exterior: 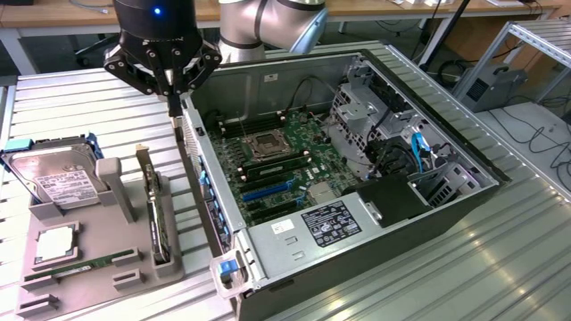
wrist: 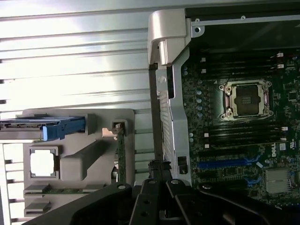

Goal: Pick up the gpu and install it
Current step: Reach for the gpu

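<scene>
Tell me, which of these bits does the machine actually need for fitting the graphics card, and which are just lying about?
Part of the job: gpu, on edge in the grey holder; open computer case; my gripper, by the case's edge.
Lying about: hard drive; processor chip; RAM stick.

I see a robotics lab here: an opened computer case (exterior: 267, 80) on a ribbed metal desk (exterior: 402, 281), with wooden workbenches (exterior: 53, 17) and loose cables (exterior: 542, 137) behind.
</scene>
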### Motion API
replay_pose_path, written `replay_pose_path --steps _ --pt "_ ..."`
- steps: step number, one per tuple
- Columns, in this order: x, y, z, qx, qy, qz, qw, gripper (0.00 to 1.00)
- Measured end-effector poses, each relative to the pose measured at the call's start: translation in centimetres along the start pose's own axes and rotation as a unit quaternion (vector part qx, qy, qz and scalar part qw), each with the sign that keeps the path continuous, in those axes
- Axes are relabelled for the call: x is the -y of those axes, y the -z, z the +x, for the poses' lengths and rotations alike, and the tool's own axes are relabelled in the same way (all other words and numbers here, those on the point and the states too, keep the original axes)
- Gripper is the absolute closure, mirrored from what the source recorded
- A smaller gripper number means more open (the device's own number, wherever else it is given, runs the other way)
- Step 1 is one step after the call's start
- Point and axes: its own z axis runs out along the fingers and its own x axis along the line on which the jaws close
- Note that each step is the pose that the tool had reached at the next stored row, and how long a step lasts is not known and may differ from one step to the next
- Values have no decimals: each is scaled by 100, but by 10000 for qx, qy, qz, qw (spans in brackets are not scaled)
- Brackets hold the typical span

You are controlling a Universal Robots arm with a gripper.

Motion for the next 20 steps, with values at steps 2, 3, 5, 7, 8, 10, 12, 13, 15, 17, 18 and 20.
replay_pose_path --steps 2,3,5,7,8,10,12,13,15,17,18,20 --pt "1 0 17 0 0 0 10000 89" --pt "2 -1 26 0 0 0 10000 89" --pt "4 -1 49 0 0 0 10000 89" --pt "5 -2 67 0 0 0 10000 89" --pt "6 -2 78 0 0 0 10000 89" --pt "8 -3 98 0 1 0 10000 89" --pt "9 -4 120 0 0 0 10000 89" --pt "10 -4 129 0 1 0 10000 89" --pt "11 -5 142 0 0 0 10000 89" --pt "11 -5 147 0 0 0 10000 89" --pt "12 -5 147 0 0 0 10000 89" --pt "15 -5 147 0 -1 0 10000 89"
